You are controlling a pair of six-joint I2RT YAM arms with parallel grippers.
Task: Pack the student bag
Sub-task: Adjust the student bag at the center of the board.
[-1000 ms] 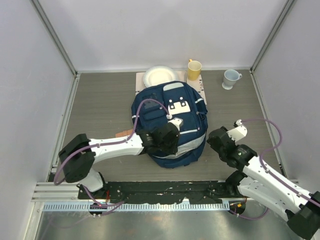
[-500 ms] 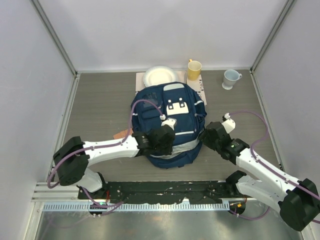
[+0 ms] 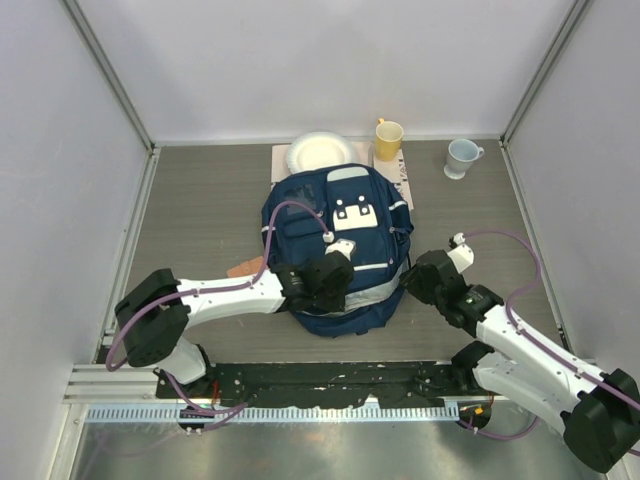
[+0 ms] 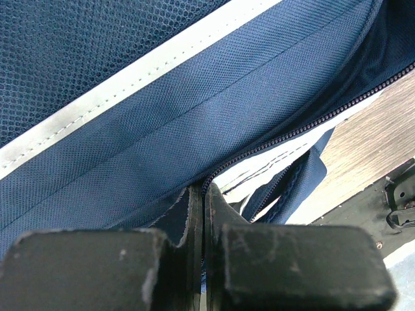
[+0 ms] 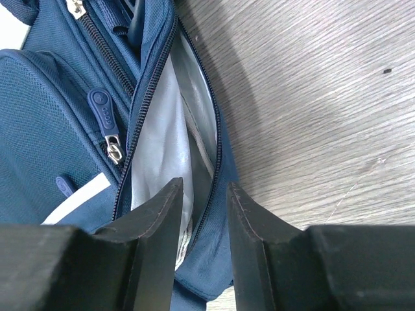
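Note:
The student bag [image 3: 340,225], navy blue with white stripes and a white buckle patch, lies flat in the middle of the table. My left gripper [image 3: 334,284] is at its near edge. In the left wrist view the gripper [image 4: 203,194] is shut on the bag's fabric edge [image 4: 194,97] beside the open zipper. My right gripper [image 3: 409,277] is at the bag's right side. In the right wrist view the gripper [image 5: 204,194] is open. Its fingers straddle the lower zipper edge of the open bag [image 5: 52,116], with the pale grey lining [image 5: 162,129] showing.
A white plate [image 3: 320,152], a yellow cup [image 3: 388,138] and a pale blue mug [image 3: 461,156] stand at the back. A flat paper item [image 3: 398,178] lies under the bag's far end. A small brown thing [image 3: 243,268] lies by the left arm.
My right gripper has moved slightly left at the bag's right side. My left gripper has held the bag's near edge; the bag's near edge has shifted slightly.

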